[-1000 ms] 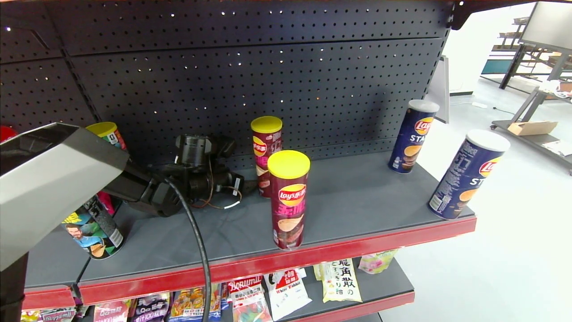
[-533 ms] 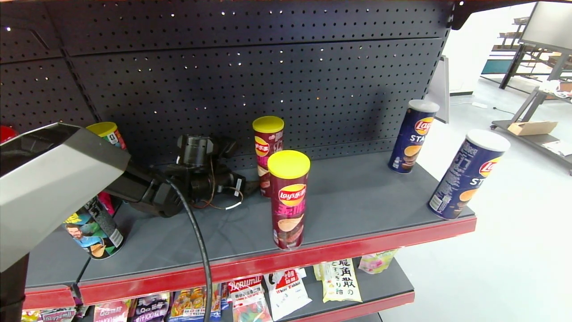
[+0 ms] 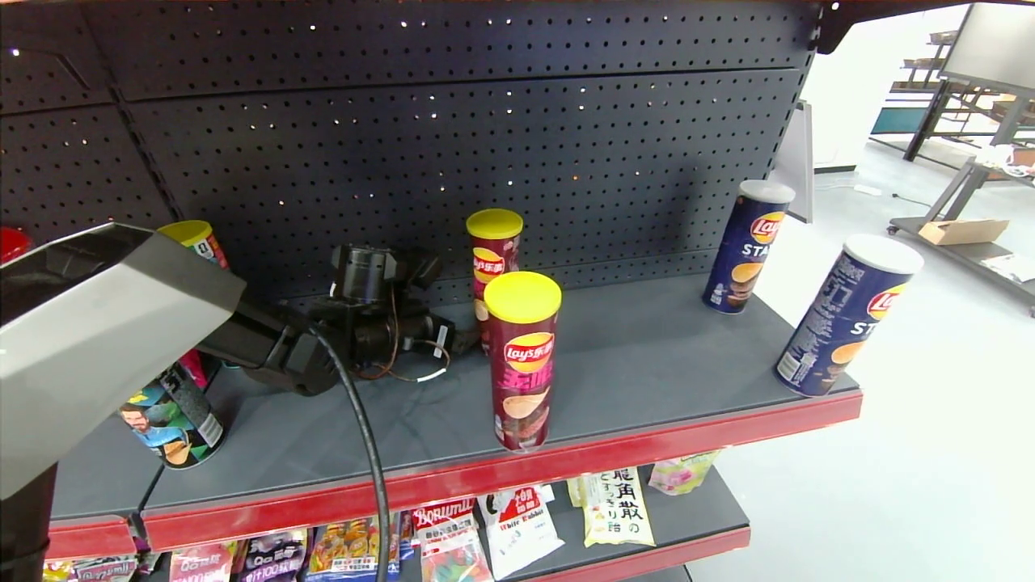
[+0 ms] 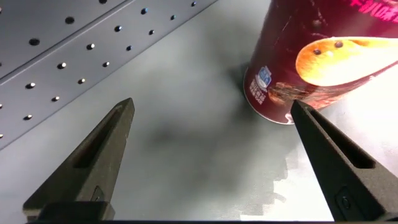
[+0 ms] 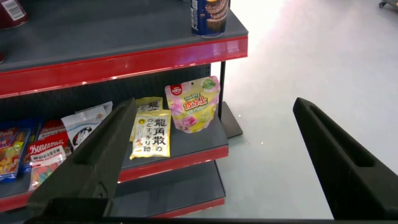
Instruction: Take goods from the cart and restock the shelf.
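Maroon chip can (image 3: 495, 250), yellow-lidded, stands upright at the back of the shelf (image 3: 647, 356), just beyond the tips of the left pincer (image 4: 211, 106). That pincer is spread wide with nothing between its fingers (image 4: 99, 155); only bare shelf lies in the gap. The can's base sits right at the tip of one finger, outside the gap, and whether the two touch I cannot tell. The pegboard (image 3: 485, 121) runs close by the other finger, on its outer side. A second maroon can (image 3: 523, 364) stands upright by the shelf's red front edge, to the pincer's right and nearer the front than its tips, apart from the first can. Farther to the pincer's right, well apart from it, are a blue can (image 3: 745, 246) at the back and the other blue can (image 3: 847, 315) at the front corner. The right pincer (image 5: 214, 104) hangs out in front of the shelving, higher than the can shelf, also wide open and holding nothing. Beyond its fingers, snack bags (image 5: 193, 102) lie on a lower shelf (image 5: 205, 142).
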You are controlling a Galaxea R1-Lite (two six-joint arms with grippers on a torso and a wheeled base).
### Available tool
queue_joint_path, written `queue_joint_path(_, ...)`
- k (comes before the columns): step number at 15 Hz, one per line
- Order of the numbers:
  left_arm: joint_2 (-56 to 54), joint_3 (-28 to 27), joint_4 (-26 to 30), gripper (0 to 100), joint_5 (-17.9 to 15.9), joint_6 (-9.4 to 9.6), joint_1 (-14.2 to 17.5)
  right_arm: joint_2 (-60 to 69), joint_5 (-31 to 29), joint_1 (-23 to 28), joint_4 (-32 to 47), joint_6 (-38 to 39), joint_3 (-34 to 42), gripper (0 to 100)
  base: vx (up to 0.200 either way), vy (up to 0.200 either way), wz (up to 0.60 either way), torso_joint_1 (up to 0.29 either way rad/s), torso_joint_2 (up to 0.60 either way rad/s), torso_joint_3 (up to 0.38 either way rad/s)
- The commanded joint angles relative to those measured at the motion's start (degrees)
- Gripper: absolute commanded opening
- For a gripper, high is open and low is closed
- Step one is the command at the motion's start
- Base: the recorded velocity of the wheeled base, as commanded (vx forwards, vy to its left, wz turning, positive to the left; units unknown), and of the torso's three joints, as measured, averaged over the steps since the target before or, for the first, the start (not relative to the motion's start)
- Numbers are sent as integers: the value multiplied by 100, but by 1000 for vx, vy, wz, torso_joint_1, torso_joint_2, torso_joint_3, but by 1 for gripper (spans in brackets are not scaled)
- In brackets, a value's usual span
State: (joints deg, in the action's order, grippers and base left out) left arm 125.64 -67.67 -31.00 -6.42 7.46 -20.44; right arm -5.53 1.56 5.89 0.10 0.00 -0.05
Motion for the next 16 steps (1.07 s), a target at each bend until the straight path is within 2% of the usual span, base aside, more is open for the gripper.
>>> queue_joint_path(1, -4, -18, -2, 100, -8, -8, -30, -9, 2, 0, -1, 0, -4, 100, 0, 0, 0, 0, 0, 0)
queue_joint_path(9, -57, -18, -2, 100, -8, -17, -91, -9, 2, 0, -1, 0, 5, 100, 0, 0, 0, 0, 0, 0)
queue_joint_path(13, -197, 96, 6, 100, -8, -201, -144, -9, 2, 0, -1, 0, 5, 100, 0, 0, 0, 0, 0, 0)
queue_joint_path(15, -637, 325, 147, 100, -8, -131, -3, -9, 2, 0, -1, 0, 5, 100, 0, 0, 0, 0, 0, 0)
queue_joint_path(16, -980, 430, 402, 100, -8, -8, 111, -9, 11, 0, -1, 0, -4, 100, 0, 0, 0, 0, 0, 0)
